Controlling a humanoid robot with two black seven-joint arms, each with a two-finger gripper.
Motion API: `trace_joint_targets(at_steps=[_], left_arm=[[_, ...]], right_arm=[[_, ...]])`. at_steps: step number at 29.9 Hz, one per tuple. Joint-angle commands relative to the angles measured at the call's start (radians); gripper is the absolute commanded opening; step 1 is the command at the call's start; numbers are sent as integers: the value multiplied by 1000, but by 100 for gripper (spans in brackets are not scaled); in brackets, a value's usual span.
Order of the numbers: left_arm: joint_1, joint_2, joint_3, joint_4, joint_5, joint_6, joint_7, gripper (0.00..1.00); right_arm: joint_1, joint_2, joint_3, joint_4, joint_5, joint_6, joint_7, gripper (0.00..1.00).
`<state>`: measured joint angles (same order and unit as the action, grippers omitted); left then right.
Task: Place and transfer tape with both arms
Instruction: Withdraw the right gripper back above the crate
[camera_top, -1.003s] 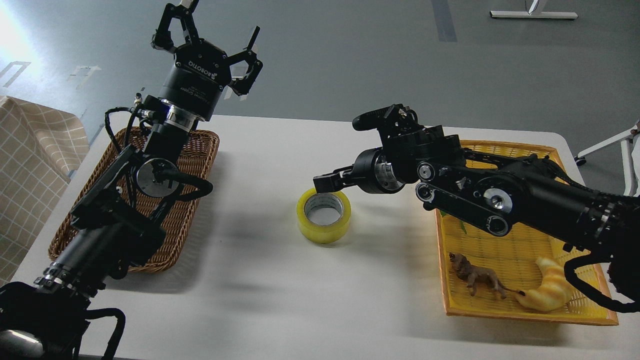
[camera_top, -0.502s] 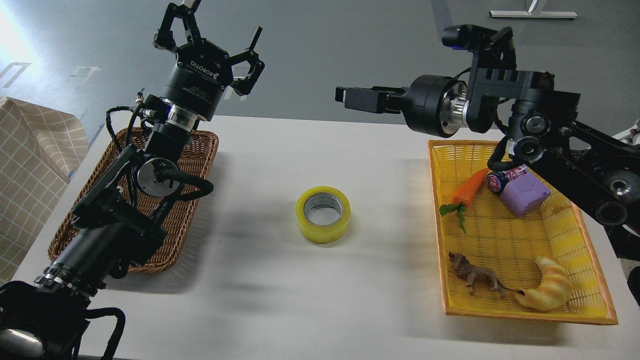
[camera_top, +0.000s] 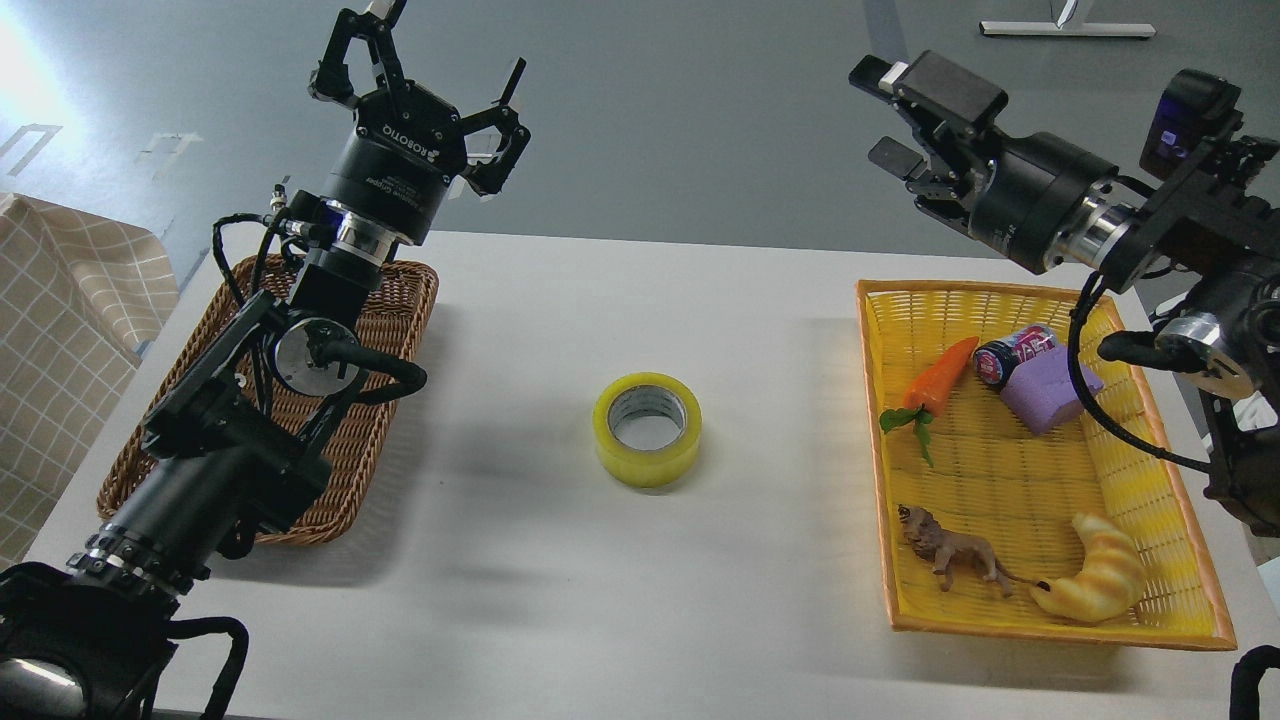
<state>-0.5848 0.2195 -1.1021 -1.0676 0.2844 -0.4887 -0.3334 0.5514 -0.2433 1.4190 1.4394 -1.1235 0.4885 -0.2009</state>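
Note:
The yellow tape roll lies flat on the white table near its middle, core hole facing up. My left gripper is open and empty, raised high above the far end of the brown wicker basket. My right gripper is open and empty, raised high above the table's far right, beyond the yellow basket. Neither gripper touches the tape.
The yellow basket holds a toy carrot, a small can, a purple block, a toy lion and a croissant toy. A checked cloth hangs at far left.
My right arm has let go of the tape and swung up and back to the right. The tape stays on the table. The left arm has hardly moved.

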Motion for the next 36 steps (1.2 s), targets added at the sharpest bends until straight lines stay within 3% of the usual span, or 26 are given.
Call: trace_joint_targets(at_steps=[1, 8, 12, 21, 26, 36], left_arm=[[0, 1, 1, 1, 1, 0, 1, 98], [2, 6, 2, 6, 4, 0, 2, 98], [2, 6, 1, 6, 4, 0, 2, 98], [5, 3, 1, 8, 2, 0, 0, 98], [5, 3, 1, 8, 4, 0, 1, 98], [-10, 4, 1, 12, 12, 0, 1, 98]], right_arm=[[-10, 109, 131, -63, 108, 0, 0, 99], [7, 223, 195, -85, 256, 0, -11, 99], [25, 226, 186, -103, 425, 0, -15, 99], [59, 219, 193, -209, 559, 0, -35, 99], [82, 219, 181, -290, 697, 0, -75, 99], [30, 243, 104, -281, 815, 0, -94, 99]])
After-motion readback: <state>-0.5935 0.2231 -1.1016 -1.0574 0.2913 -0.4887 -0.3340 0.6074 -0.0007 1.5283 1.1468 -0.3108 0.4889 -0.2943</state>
